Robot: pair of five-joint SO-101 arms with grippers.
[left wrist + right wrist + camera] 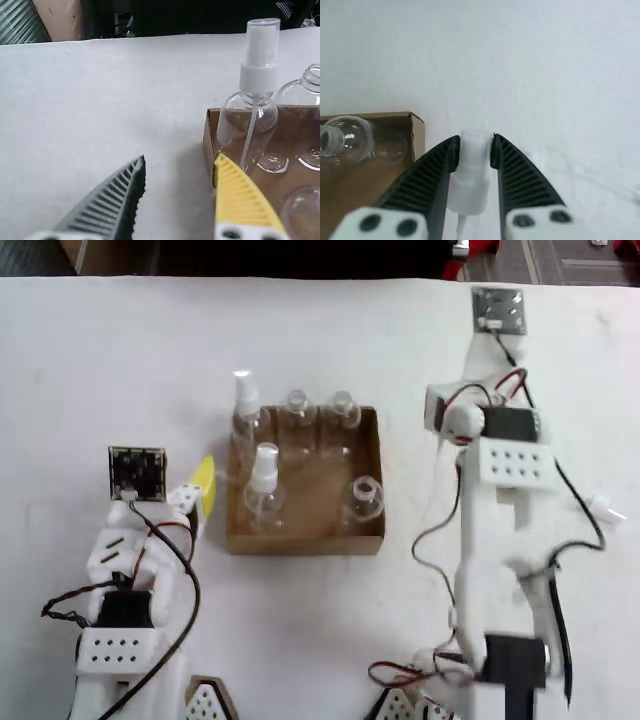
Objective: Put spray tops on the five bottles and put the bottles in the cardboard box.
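Note:
The cardboard box (pixel 305 540) sits mid-table and holds five clear bottles. Two wear white spray tops, one at the back left (pixel 243 405) and one at the front left (pixel 265 485). The other three stand open-necked (pixel 297 410) (pixel 341 410) (pixel 365 498). My left gripper (pixel 181 159) is open with nothing between its fingers, its yellow finger (pixel 205 485) beside the box's left wall (pixel 207 135), close to the capped bottle (pixel 247 120). My right gripper (pixel 475 137) is shut on a white spray top (pixel 471 172) to the right of the box corner (pixel 417 132).
A small white piece (pixel 605 508), likely another spray top, lies on the table at the far right. The right arm (pixel 500 500) stretches along the right side of the box. White tabletop spreads to the left of the box and behind it.

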